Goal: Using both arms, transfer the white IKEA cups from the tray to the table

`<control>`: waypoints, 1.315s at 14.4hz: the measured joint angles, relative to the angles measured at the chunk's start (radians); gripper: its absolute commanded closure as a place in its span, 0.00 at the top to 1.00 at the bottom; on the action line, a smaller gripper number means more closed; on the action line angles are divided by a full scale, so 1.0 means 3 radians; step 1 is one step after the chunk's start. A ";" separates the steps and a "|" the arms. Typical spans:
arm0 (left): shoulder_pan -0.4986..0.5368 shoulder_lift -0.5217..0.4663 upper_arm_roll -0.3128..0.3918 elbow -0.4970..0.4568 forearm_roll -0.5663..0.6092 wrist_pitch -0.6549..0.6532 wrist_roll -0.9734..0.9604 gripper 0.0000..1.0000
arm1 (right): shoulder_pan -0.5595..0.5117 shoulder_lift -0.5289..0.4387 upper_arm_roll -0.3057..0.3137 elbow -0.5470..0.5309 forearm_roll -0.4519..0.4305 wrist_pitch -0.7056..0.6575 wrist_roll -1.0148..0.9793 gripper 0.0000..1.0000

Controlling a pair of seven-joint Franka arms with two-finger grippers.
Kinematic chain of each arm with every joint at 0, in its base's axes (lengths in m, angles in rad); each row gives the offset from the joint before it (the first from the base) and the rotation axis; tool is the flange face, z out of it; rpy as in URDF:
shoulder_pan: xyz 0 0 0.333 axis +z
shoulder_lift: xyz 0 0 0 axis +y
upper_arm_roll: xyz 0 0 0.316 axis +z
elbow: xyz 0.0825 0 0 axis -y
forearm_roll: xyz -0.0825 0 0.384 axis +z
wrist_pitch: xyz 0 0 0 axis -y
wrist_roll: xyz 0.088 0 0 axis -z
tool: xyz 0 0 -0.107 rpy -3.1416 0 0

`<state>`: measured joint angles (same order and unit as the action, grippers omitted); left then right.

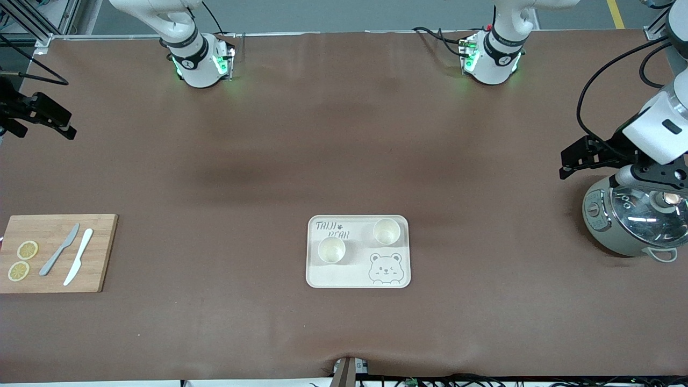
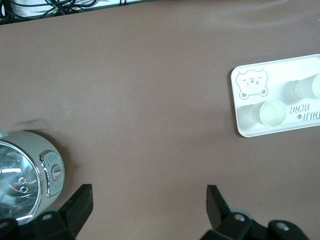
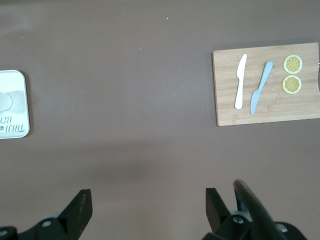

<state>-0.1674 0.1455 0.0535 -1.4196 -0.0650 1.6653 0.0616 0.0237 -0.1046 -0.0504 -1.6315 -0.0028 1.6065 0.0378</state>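
Observation:
Two white IKEA cups stand upright on the bear-printed tray (image 1: 355,277) in the middle of the table: one cup (image 1: 331,250) nearer the front camera, the other cup (image 1: 386,231) farther and toward the left arm's end. Both also show in the left wrist view, one cup (image 2: 272,112) whole and the other cup (image 2: 307,87) at the picture's edge. My left gripper (image 1: 564,164) is open and empty beside the pot, its own view (image 2: 148,200) showing bare table between the fingers. My right gripper (image 1: 70,126) is open and empty at the right arm's end, also over bare table (image 3: 148,202).
A grey-green pot with a glass lid (image 1: 629,220) stands at the left arm's end, under the left wrist. A wooden cutting board (image 1: 56,252) with two knives and two lemon slices lies at the right arm's end. Cables run along the front edge.

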 measured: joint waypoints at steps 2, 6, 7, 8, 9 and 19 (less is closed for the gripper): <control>-0.0001 0.0000 0.0000 0.0000 0.0000 0.0000 0.0000 1.00 | 0.0000 0.0001 0.0001 0.0000 0.0000 0.0000 0.0000 1.00; 0.0003 0.0000 0.0001 0.0001 0.0000 0.0000 0.0000 1.00 | 0.0002 0.0022 0.0008 0.0000 0.0000 -0.0001 0.0000 1.00; 0.0003 0.0000 0.0001 0.0001 0.0001 0.0000 0.0000 1.00 | 0.0001 0.0022 0.0005 0.0001 0.0000 -0.0001 0.0000 1.00; 0.0003 0.0000 0.0001 0.0001 0.0001 0.0001 0.0000 1.00 | 0.0001 0.0022 0.0002 0.0003 0.0000 0.0000 0.0000 1.00; 0.0003 0.0002 0.0001 0.0000 0.0020 0.0001 0.0000 1.00 | 0.0001 0.0022 0.0001 0.0006 0.0000 -0.0001 0.0000 1.00; -0.0076 0.0564 -0.0075 -0.0020 0.0330 0.0183 -0.0049 1.00 | -0.0001 0.0065 -0.0002 0.0035 0.0000 -0.0003 0.0000 1.00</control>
<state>-0.1902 0.3148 0.0310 -1.4258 0.0340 1.7204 0.0469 0.0233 -0.0850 -0.0509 -1.6211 -0.0028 1.6056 0.0378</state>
